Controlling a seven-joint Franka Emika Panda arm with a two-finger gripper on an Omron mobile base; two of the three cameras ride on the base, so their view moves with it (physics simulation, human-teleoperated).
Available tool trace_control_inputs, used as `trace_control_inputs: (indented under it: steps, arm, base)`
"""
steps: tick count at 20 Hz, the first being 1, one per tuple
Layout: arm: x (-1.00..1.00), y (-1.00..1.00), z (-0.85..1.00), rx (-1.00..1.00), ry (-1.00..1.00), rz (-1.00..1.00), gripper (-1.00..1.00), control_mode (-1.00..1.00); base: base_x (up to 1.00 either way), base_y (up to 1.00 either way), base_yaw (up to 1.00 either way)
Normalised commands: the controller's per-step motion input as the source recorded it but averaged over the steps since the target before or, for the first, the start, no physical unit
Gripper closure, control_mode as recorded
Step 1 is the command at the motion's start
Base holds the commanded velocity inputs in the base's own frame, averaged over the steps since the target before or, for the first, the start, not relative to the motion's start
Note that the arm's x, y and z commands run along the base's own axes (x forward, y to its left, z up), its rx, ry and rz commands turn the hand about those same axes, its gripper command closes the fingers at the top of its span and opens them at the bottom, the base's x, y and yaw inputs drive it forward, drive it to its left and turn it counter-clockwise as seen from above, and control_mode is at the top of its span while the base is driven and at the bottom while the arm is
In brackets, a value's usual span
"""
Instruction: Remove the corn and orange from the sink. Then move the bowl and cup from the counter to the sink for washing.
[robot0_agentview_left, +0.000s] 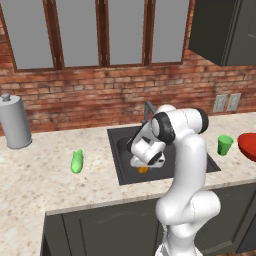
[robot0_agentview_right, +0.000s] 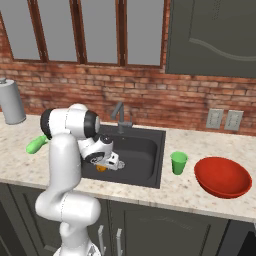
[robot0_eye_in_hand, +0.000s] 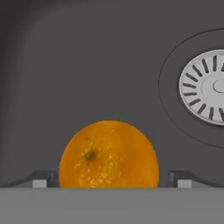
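Fingers (robot0_eye_in_hand: 43, 178) spread wide, either side of the orange (robot0_eye_in_hand: 109, 154), not pinching. Round silver drain (robot0_eye_in_hand: 204, 86) beyond, toward one finger's side.

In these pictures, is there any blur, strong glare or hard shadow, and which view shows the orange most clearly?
Hand view: sharp, even light; the orange shows its dimpled skin, between the open gripper tips. Left base view: soft light, no glare; arm hides the top of the orange. Right base view: the sink is dim.

Orange (robot0_eye_in_hand: 108, 154) in sink (robot0_agentview_left: 122, 167); corn (robot0_agentview_left: 76, 161) on counter (robot0_agentview_left: 50, 175).
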Motion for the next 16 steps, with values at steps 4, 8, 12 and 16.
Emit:
trace_control_inputs:
  steps: [4,8,12,16]
  arm:
    - [0.14,0.05,-0.13,0.0,0.0,0.0,-1.0,-1.0]
    - [0.11,0.04,-0.15,0.0,0.03,0.0,-1.0,-1.0]
    - [0.08,0.02,-0.18,0.0,0.07,0.0,-1.0,-1.0]
    - [0.03,0.01,-0.17,0.0,0.1,0.0,-1.0,-1.0]
  base:
    - [0.0,0.0,0.0]
    - [0.0,0.0,0.0]
    - [0.0,0.0,0.0]
    - [0.0,0.0,0.0]
